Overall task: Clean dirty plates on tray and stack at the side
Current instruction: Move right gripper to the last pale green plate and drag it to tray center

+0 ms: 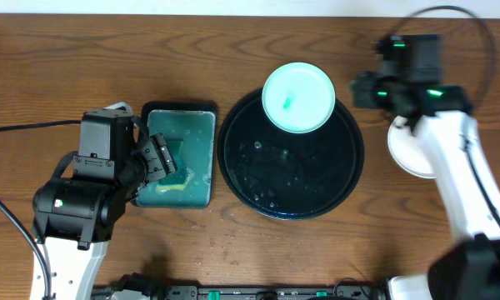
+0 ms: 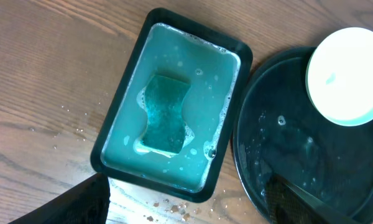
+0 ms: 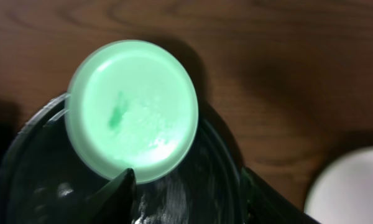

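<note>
One plate [image 1: 297, 97] with a small teal-green smear rests on the far rim of the round black tray [image 1: 258, 179]. It also shows in the right wrist view [image 3: 132, 109] and the left wrist view [image 2: 348, 74]. My right gripper [image 1: 360, 90] is open and empty, just right of that plate; its fingers [image 3: 186, 202] are above the tray rim [image 3: 227, 168]. My left gripper [image 1: 157, 158] is open and empty [image 2: 186, 208], above the left edge of the rectangular tray. A plain white plate [image 1: 407, 150] lies on the table right of the round tray, partly under my right arm; it also appears in the right wrist view [image 3: 351, 186].
A rectangular black tray [image 1: 208, 125] holds teal soapy water and a teal sponge [image 2: 166, 115]. The round tray's floor is wet with droplets [image 2: 280, 143]. Water drops lie on the wooden table [image 2: 168, 204] by the rectangular tray. Cables run at the left and top right.
</note>
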Available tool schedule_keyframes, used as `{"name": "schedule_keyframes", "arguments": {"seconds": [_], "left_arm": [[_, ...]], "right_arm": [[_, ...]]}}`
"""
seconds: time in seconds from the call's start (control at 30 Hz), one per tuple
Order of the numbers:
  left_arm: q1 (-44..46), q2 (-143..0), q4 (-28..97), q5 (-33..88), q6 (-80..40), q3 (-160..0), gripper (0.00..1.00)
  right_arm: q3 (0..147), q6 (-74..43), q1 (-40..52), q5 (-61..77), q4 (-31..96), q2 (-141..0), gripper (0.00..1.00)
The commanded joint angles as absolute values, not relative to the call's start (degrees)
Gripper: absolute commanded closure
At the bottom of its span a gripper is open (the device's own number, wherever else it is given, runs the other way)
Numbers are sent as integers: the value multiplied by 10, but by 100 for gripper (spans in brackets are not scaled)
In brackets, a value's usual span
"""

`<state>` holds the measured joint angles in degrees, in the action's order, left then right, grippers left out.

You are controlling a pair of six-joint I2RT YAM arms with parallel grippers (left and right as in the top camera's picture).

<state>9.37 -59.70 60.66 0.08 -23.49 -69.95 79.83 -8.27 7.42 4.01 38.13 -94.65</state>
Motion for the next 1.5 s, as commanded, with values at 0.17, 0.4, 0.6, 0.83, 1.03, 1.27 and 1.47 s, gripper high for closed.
{"name": "schedule_keyframes", "arguments": {"seconds": [0.17,0.4,0.6,0.83,1.03,1.27,1.47], "left_arm": [[90,-598,608,0,-227,-708,20],[90,-598,608,0,-227,-708,20],[90,-598,608,0,-227,-708,20],[90,-598,608,0,-227,-708,20],[90,-598,608,0,-227,-708,20],[90,-598,608,0,-227,-708,20],[90,-598,608,0,-227,-708,20]], "right_arm": [[798,-73,110,-78,307,-1100,52],[798,-94,109,-17,287,-1157,64],[798,-107,109,-14,284,-1176,99],[798,-107,110,7,349,-1089,99],[798,-107,114,37,403,-991,99],[798,-102,117,31,376,-1030,51],[798,-102,120,54,314,-1149,45]]}}
